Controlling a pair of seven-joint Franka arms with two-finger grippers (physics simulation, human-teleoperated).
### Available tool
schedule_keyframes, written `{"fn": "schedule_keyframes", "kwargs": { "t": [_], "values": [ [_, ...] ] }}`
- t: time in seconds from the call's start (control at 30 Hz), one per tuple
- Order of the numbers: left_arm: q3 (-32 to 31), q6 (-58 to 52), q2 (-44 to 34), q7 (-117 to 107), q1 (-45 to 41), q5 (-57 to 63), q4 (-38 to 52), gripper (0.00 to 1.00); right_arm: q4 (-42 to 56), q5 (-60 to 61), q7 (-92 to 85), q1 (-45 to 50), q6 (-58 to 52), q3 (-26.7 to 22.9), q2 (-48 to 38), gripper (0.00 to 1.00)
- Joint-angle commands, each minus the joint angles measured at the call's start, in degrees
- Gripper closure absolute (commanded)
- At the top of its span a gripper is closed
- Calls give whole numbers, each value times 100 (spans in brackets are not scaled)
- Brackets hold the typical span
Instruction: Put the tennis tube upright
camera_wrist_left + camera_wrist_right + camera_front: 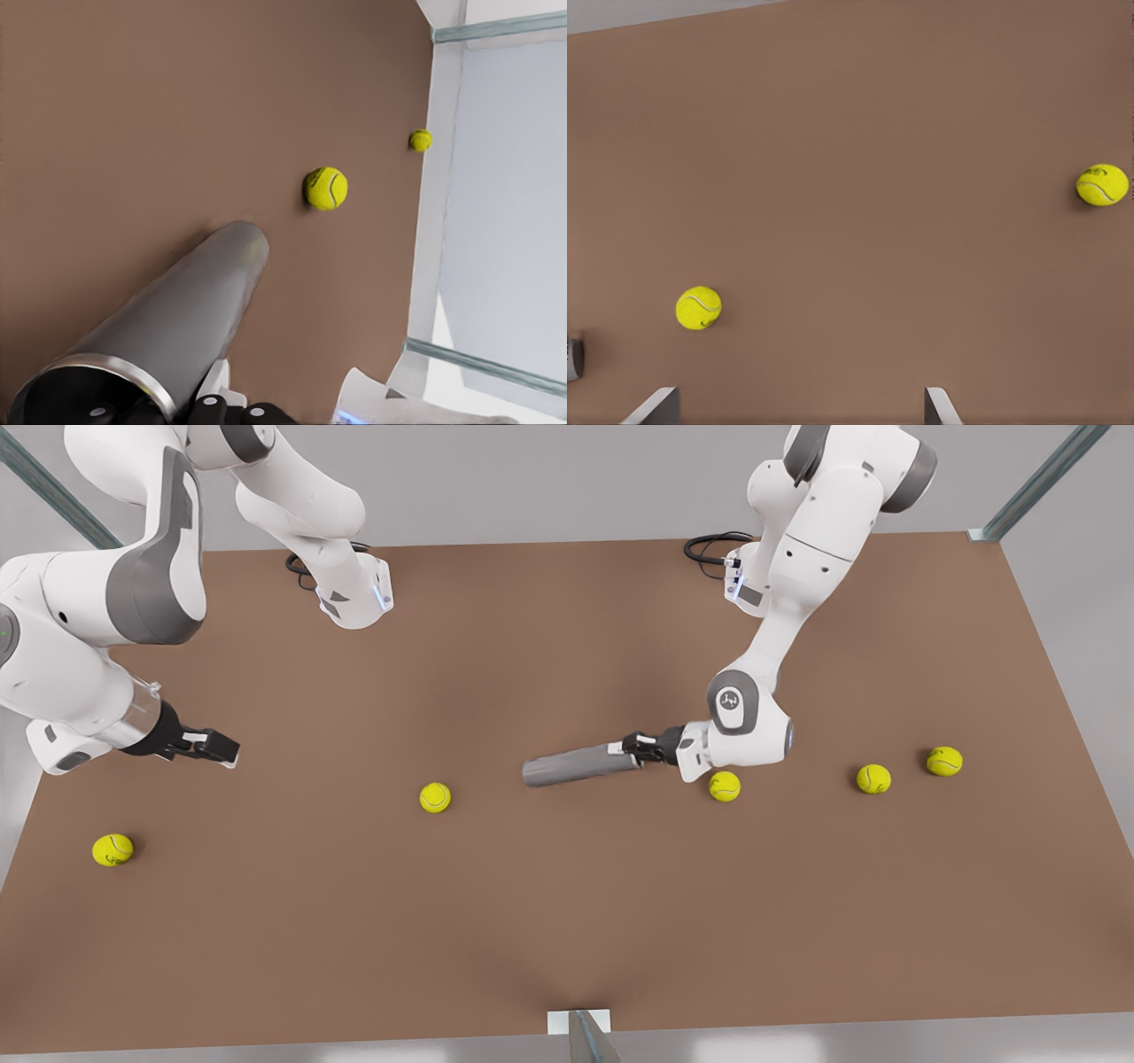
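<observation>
Left gripper (pixel 636 747) clamped, fingers closed on tennis tube (pixel 580 764) tilted, rimmed end raised off table (pixel 567 921). Right gripper (pixel 217 746) well away from tube, fingers parted.

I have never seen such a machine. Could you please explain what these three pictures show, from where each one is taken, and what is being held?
Two white robot arms stand at a brown table, rendered in a simulator. The front view looks down on the whole scene. The other two pictures come from cameras on the arms' wrists.

The left gripper, on the front view's right, has its jaws shut on the rimmed end of the tennis tube, a grey cylinder not yet upright. The left wrist view looks along that tube.

The right gripper, on the front view's left, waits with open jaws, holding nothing.

Five yellow tennis balls lie scattered on the table.
</observation>
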Motion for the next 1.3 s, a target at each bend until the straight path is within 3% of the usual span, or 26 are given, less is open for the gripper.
{"fn": "schedule_keyframes", "kwargs": {
  "t": [0.0, 0.77, 1.07, 1.13, 1.27],
  "values": [
    [0, -9, -5, 5, 0, 70, 0, 79, 0, 0, 0, -2, 0, 0, 0, 0],
    [185, -360, -673, -1067, 87, 1388, 27, 79, 0, -26, -9, -28, 0, 0, 0, 0],
    [721, -1178, -1306, -1102, 360, 3471, 387, 79, -35, -149, -53, -55, 290, -17, 35, 0],
    [774, -1231, -1368, -1102, 422, 3919, 562, 79, -35, -44, -44, -81, 316, -8, 492, 0],
    [862, -1415, -1403, -1111, 439, 4631, 914, 79, -26, -97, -35, -28, 316, -8, 597, 0]
  ]
}}
